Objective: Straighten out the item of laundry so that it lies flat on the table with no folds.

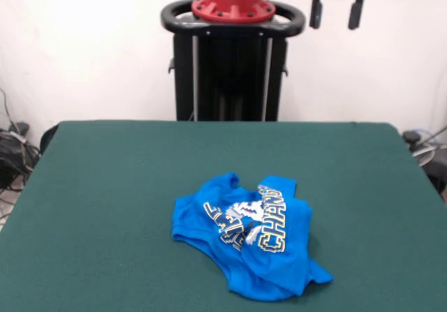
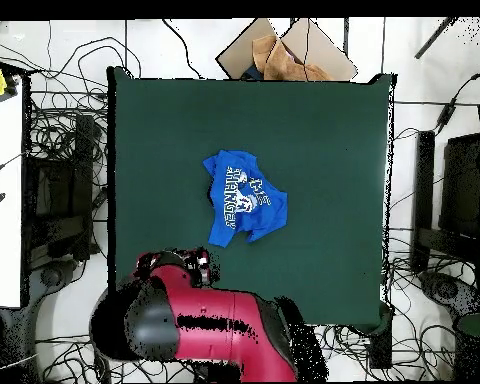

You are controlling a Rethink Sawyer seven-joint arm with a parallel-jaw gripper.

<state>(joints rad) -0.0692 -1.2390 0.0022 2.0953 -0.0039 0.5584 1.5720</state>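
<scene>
Lying crumpled on the green table [image 1: 105,186], the blue T-shirt [image 1: 248,246] sits well apart from the gripper [image 1: 338,8], which hangs up at approx 1 o'clock from it in the front view, clear of the cloth. Jaws stand spread, nothing between them. In the overhead view the shirt [image 2: 242,197] is near the table's [image 2: 324,130] middle, with the gripper [image 2: 196,262] at approx 7 o'clock from it by the table's edge.

Shirt is bunched & folded over itself: one side lapped across the chest, print broken up, only "CHAN…" letters and bits of white graphic readable. Hem end trails toward 5 o'clock in the front view.

Red arm [image 2: 214,330] w/ black pedestal [image 1: 230,68] beyond the table; cables [image 2: 54,150] on the floor around it.
</scene>
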